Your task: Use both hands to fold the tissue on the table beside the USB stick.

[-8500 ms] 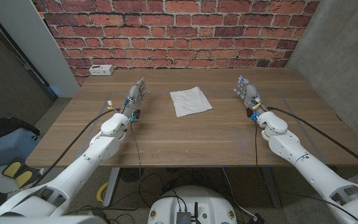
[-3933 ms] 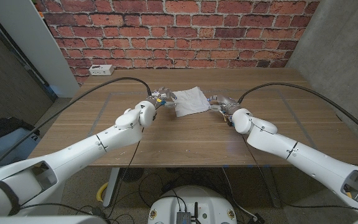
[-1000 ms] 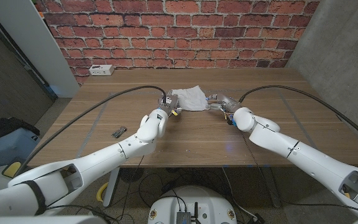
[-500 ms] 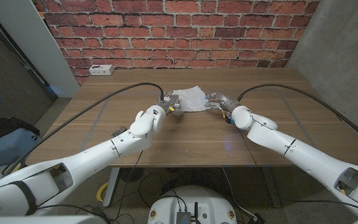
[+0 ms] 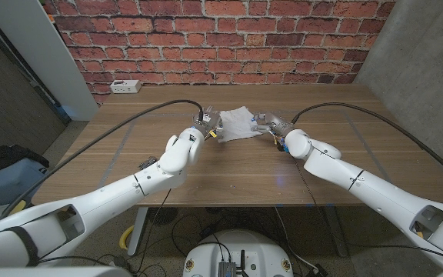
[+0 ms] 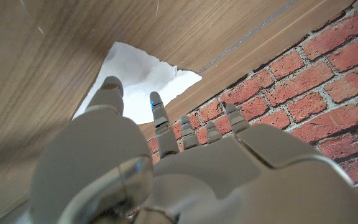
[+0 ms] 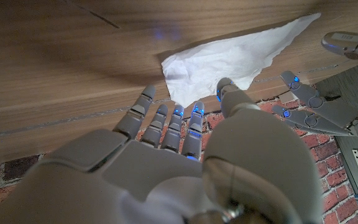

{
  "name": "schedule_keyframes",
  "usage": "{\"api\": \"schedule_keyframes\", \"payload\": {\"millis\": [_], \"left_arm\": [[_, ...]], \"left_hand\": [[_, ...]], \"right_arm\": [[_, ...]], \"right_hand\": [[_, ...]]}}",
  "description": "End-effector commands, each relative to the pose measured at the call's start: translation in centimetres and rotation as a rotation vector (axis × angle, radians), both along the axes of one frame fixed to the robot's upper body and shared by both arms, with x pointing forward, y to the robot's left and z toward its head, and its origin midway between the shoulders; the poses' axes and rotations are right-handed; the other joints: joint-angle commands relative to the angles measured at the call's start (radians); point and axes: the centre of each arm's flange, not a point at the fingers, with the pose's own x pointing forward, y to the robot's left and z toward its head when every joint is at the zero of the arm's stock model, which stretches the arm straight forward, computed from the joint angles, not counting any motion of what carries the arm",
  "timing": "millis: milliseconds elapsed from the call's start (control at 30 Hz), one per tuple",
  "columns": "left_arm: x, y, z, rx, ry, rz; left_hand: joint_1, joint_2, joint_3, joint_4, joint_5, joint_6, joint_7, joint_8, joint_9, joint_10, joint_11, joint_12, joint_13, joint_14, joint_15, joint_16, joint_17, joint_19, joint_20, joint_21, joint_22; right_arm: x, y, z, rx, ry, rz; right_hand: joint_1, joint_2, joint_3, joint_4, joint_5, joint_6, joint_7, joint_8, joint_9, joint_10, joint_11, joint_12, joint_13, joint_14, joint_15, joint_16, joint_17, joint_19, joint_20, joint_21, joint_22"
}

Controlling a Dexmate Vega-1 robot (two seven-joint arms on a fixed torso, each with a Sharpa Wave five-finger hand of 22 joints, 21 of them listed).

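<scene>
Where writing is looked for, none can be read on anything in these views. Nearest the robot, both white arms reach in over the wooden counter (image 5: 229,173), and a small dark USB stick (image 5: 147,163) lies on the wood just beside the left forearm, well apart from the tissue. Farther on, the left hand (image 5: 204,124) meets the left edge of the white tissue (image 5: 237,123), which sits rumpled near the middle of the counter toward its far side, with one corner lifted a little. In the left wrist view that left hand (image 6: 166,149) has its fingers reaching out toward the tissue (image 6: 138,78), the tips close to the paper's near edge (whether any tip pinches it I cannot tell). At the tissue's other side sits the right hand (image 5: 270,123); in the right wrist view its fingers (image 7: 166,121) are spread and extended, the tips at the tissue's (image 7: 229,56) edge, and again a grip cannot be made out. Beyond the tissue, at the counter's far left corner, a small white box (image 5: 125,86) rests before the red brick wall (image 5: 221,38).
</scene>
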Motion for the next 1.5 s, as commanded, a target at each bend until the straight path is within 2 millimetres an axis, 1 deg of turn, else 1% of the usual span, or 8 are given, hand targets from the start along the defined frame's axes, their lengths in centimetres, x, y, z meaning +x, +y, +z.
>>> {"api": "schedule_keyframes", "payload": {"millis": [33,567,633,900,1100,1300,1367,1500], "left_arm": [[0.7,-0.3,-0.6,0.062,-0.008,0.047],[2.1,-0.5,-1.9,0.082,0.023,0.062],[2.2,-0.6,-2.1,0.075,0.030,0.052],[3.0,-0.7,-2.7,0.087,0.059,0.079],[3.6,-0.3,-3.5,0.083,0.060,0.094],[3.4,0.2,-4.0,0.033,-0.007,0.065],[3.3,0.3,-4.1,0.014,-0.036,0.054],[3.0,0.5,-4.2,-0.029,-0.081,0.033]], "left_hand": [[0.017,-0.006,0.001,-0.006,0.007,0.004,-0.012,0.003,0.002,-0.003,-0.001,0.003,0.005,0.000,-0.003,0.004,0.002,0.009,0.000,-0.003,0.000],[0.045,0.008,0.007,-0.002,0.009,0.014,-0.024,0.007,0.003,0.009,-0.004,0.009,0.005,0.007,-0.005,0.006,0.002,0.025,0.000,-0.004,0.000],[0.055,0.021,0.011,0.002,0.007,0.036,-0.030,0.013,0.003,0.020,-0.017,0.012,0.004,0.016,-0.008,0.007,0.002,0.032,0.000,-0.005,0.000],[0.077,0.060,0.026,0.006,0.004,0.057,-0.020,0.016,0.003,0.032,-0.009,0.014,0.004,0.024,-0.010,0.007,0.001,0.043,0.000,-0.007,0.001],[0.103,0.087,0.038,0.002,-0.009,0.145,-0.006,0.038,0.001,0.069,-0.023,0.022,0.003,0.048,-0.026,0.010,0.000,0.063,-0.008,-0.007,0.001],[0.146,0.107,0.048,-0.006,-0.013,0.312,0.000,0.072,0.000,0.162,-0.053,0.040,0.002,0.116,-0.066,0.018,-0.002,0.113,-0.020,-0.001,0.001],[0.175,0.128,0.059,-0.007,-0.013,0.402,0.022,0.092,0.004,0.211,-0.056,0.045,0.000,0.153,-0.085,0.019,-0.003,0.142,-0.025,0.003,0.001],[0.197,0.137,0.063,-0.008,-0.014,0.435,0.040,0.094,0.007,0.256,-0.065,0.050,0.000,0.196,-0.103,0.022,-0.003,0.177,-0.038,0.013,0.002]], "right_arm": [[-0.2,-0.1,0.2,0.012,-0.008,-0.004],[-0.5,-0.5,0.1,0.016,-0.021,-0.005],[-0.5,-0.5,0.0,0.016,-0.025,-0.007],[-0.9,-0.7,-0.1,0.017,-0.029,-0.013],[-1.1,-0.7,-0.1,0.017,-0.035,-0.011],[-1.5,-0.5,-0.2,0.017,-0.042,-0.008],[-1.6,-0.5,-0.3,0.015,-0.042,-0.008],[-1.9,-0.5,-0.3,0.008,-0.042,-0.011]], "right_hand": [[-0.001,0.009,-0.004,0.001,0.005,0.008,0.003,-0.003,0.006,0.008,0.000,-0.001,0.002,0.012,-0.016,-0.002,0.003,0.010,0.002,-0.005,0.004],[-0.004,0.013,-0.012,0.005,0.004,0.009,0.004,-0.005,0.006,0.012,0.002,0.000,0.002,0.013,-0.017,-0.001,0.004,0.011,0.003,-0.006,0.004],[-0.005,0.014,-0.013,0.006,0.004,0.009,0.004,-0.005,0.006,0.012,0.002,0.000,0.002,0.013,-0.017,-0.001,0.005,0.011,0.002,-0.006,0.004],[-0.007,0.015,-0.019,0.008,0.004,0.010,0.004,-0.005,0.006,0.015,0.002,0.000,0.002,0.015,-0.016,0.000,0.006,0.011,0.003,-0.007,0.004],[-0.009,0.017,-0.023,0.009,0.003,0.012,0.004,-0.005,0.006,0.016,0.001,0.000,0.002,0.015,-0.017,0.000,0.006,0.011,0.004,-0.007,0.004],[-0.009,0.018,-0.026,0.010,0.004,0.013,0.004,-0.005,0.006,0.018,0.002,0.000,0.002,0.015,-0.018,0.000,0.006,0.011,0.004,-0.007,0.005],[-0.008,0.018,-0.027,0.009,0.004,0.014,0.005,-0.005,0.006,0.018,0.002,0.000,0.002,0.015,-0.017,0.000,0.006,0.012,0.005,-0.007,0.004],[-0.006,0.016,-0.029,0.007,0.004,0.015,0.006,-0.005,0.006,0.018,0.003,0.000,0.002,0.016,-0.016,-0.001,0.006,0.013,0.007,-0.007,0.004]]}}
